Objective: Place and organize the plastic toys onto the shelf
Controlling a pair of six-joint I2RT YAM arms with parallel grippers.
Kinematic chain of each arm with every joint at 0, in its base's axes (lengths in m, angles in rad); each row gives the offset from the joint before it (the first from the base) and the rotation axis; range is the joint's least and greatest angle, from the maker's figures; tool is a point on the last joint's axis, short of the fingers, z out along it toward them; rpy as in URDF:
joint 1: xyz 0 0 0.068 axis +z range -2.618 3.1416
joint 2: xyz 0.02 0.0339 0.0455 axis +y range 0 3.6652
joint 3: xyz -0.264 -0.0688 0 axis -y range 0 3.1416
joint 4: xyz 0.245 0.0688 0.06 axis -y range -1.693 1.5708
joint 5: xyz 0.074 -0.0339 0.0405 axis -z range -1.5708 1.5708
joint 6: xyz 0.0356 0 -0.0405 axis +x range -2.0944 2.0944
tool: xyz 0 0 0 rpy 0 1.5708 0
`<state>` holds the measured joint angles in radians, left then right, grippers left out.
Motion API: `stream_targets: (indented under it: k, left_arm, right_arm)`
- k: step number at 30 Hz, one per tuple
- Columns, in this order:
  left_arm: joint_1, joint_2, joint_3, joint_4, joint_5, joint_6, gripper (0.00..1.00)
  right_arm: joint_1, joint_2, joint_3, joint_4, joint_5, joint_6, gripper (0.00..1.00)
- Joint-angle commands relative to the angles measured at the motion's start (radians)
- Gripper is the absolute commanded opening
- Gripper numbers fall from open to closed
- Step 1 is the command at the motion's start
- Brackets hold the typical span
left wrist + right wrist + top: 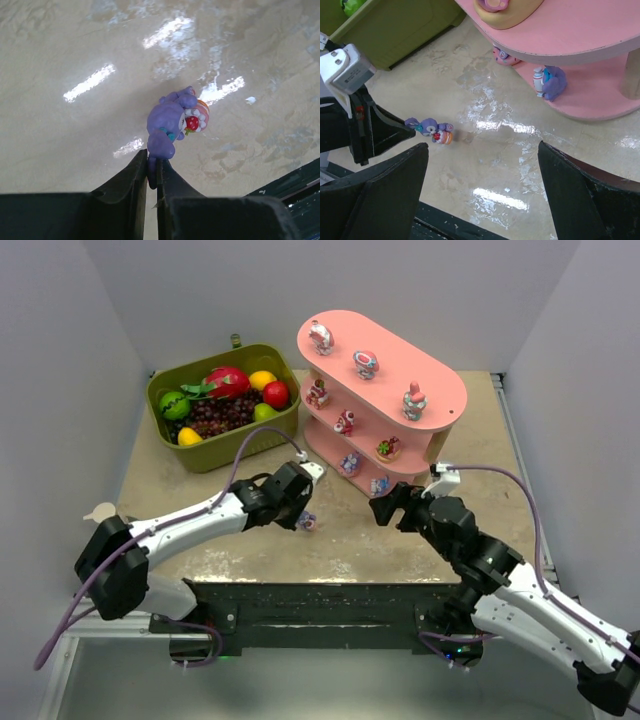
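My left gripper is shut on one ear of a small purple bunny toy that carries a strawberry cake. It holds the toy low over the table, in front of the shelf. The pink three-tier shelf stands at the back right. Three toys sit on its top board and more stand on the middle tier and the bottom tier. My right gripper is open and empty, right of the bunny and close to the shelf's near end.
An olive-green basket of plastic fruit and grapes stands at the back left, next to the shelf. The dark front rail runs along the near table edge. Grey walls close in both sides.
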<state>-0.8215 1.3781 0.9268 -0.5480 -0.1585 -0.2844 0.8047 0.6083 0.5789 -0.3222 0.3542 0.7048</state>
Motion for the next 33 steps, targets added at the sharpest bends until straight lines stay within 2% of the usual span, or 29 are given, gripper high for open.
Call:
stream_targets:
  k: [1,3,11,14,15,17,20,22,23,26,29,33]
  left_arm:
    - [-0.065,0.035,0.079,-0.016,-0.034,0.143,0.02]
    - [-0.09,0.058,0.079,-0.032,-0.064,0.168,0.07]
    - [-0.149,0.157,0.139,-0.135,-0.243,0.171,0.13]
    - [-0.169,0.176,0.141,-0.121,-0.251,0.18,0.25]
    - [-0.177,0.183,0.144,-0.124,-0.257,0.176,0.34]
    - [-0.18,0.188,0.153,-0.128,-0.283,0.168,0.4]
    - [-0.183,0.176,0.164,-0.13,-0.294,0.156,0.61]
    - [-0.185,0.148,0.167,-0.125,-0.296,0.145,0.66]
    - [-0.185,0.138,0.167,-0.127,-0.297,0.139,0.71]
    - [-0.185,0.076,0.162,-0.136,-0.3,0.105,0.72]
    - [-0.185,0.017,0.146,-0.145,-0.297,0.021,0.63]
    - [-0.185,-0.103,0.037,-0.071,-0.204,-0.131,0.52]
  right_arm:
    - [-0.002,-0.005,-0.004,0.015,0.029,0.027,0.94]
    - [-0.001,-0.015,-0.002,0.011,0.037,0.03,0.94]
    - [-0.001,-0.059,-0.001,-0.028,0.057,0.038,0.93]
    - [-0.002,-0.067,0.001,-0.041,0.061,0.041,0.94]
    - [-0.002,-0.067,0.002,-0.044,0.066,0.039,0.94]
    - [-0.002,-0.073,0.004,-0.052,0.071,0.038,0.94]
    - [-0.002,-0.081,0.002,-0.057,0.075,0.038,0.94]
    - [-0.002,-0.081,0.004,-0.061,0.078,0.038,0.94]
    - [-0.002,-0.078,0.007,-0.061,0.08,0.036,0.94]
    - [-0.002,-0.079,0.013,-0.071,0.084,0.033,0.94]
    - [-0.002,-0.082,0.016,-0.075,0.085,0.03,0.94]
    - [-0.002,-0.059,0.003,-0.002,0.019,-0.001,0.93]
